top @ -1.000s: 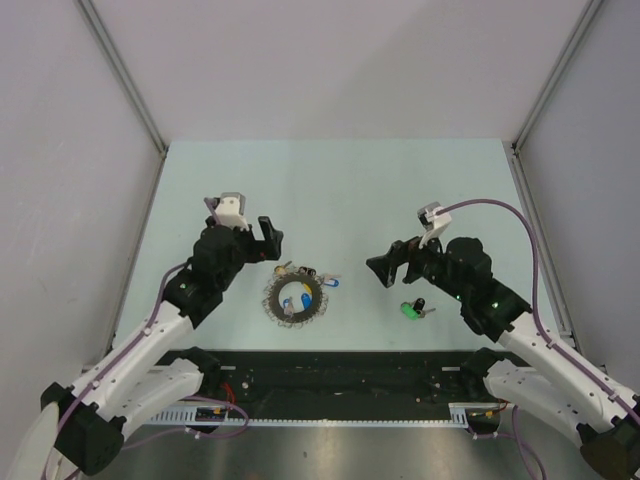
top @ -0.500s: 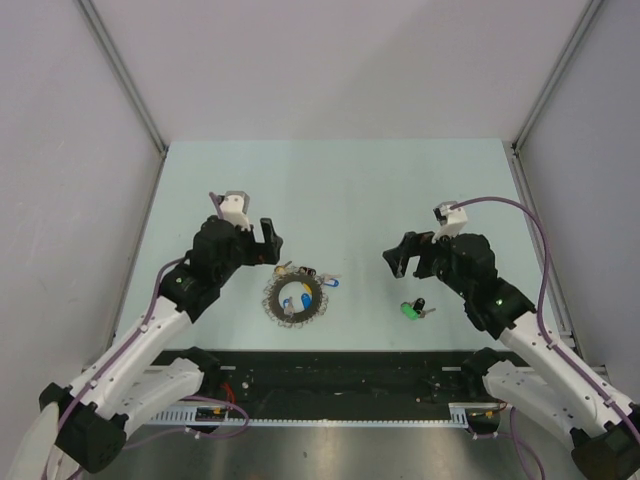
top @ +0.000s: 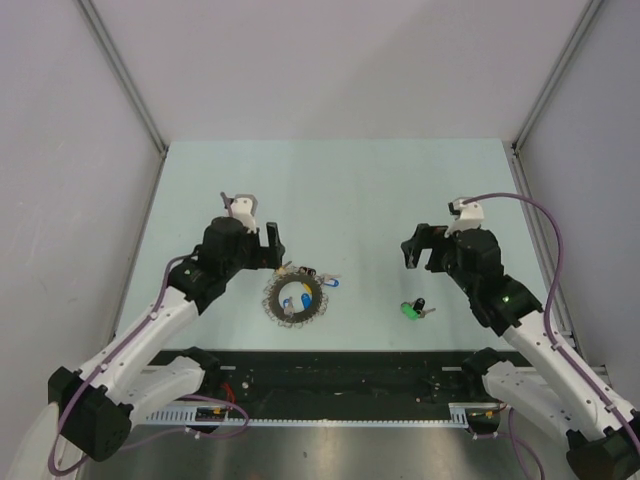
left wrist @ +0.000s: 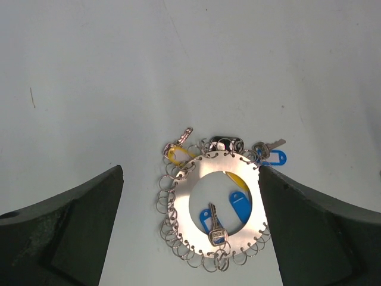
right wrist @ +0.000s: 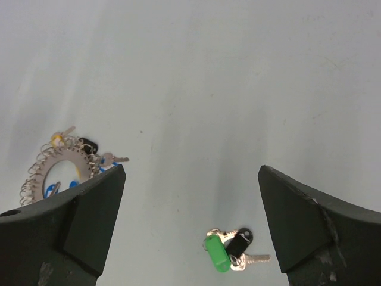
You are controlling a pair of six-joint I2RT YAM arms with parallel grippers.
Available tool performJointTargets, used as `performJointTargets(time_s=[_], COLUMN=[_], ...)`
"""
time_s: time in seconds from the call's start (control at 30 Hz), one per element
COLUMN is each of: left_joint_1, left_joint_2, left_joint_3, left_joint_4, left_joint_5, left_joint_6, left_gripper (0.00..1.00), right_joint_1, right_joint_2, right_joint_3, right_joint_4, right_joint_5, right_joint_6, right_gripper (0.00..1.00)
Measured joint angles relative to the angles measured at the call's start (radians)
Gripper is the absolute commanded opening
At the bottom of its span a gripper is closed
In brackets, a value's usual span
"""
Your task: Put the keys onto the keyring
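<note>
Steel keyring (left wrist: 182,205) lies flat on the table (top: 350,190) below the left gripper (top: 268,243). Green and black keys (right wrist: 229,247) lie loose, close together, near the right gripper (top: 418,250). Both grippers gape wide, holding nothing. Judged light, rigid and slippery; pinch the plastic head.

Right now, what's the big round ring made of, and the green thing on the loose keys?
The keyring looks like metal: it is flat, pale silver and faintly shiny, and it is edged with thin wire loops. The green key tag is probably plastic: it has a solid bright colour and a smooth, rounded shape. The key blade beside it looks like silver metal.
</note>
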Motion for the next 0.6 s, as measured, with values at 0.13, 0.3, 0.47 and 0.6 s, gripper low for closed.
performJointTargets(time_s=[0.13, 0.3, 0.47, 0.6], left_joint_1=[0.0, 0.001, 0.002, 0.002], left_joint_2=[0.021, 0.08, 0.166, 0.199], left_joint_3=[0.0, 0.013, 0.072, 0.08], left_joint_4=[-0.004, -0.012, -0.026, -0.024], left_joint_5=[0.0, 0.006, 0.026, 0.049], left_joint_6=[-0.001, -0.002, 0.0, -0.005], left_gripper=[1.0, 1.0, 0.99, 0.96], right_joint_1=[-0.029, -0.064, -0.105, -0.111], right_joint_2=[0.056, 0.09, 0.161, 0.216], right_joint_3=[0.037, 0.046, 0.053, 0.053], right_joint_4=[-0.049, -0.132, -0.209, -0.265], right_joint_5=[0.027, 0.039, 0.022, -0.012], right_joint_6=[0.003, 0.032, 0.062, 0.085], right_gripper=[1.0, 1.0, 1.0, 1.0])
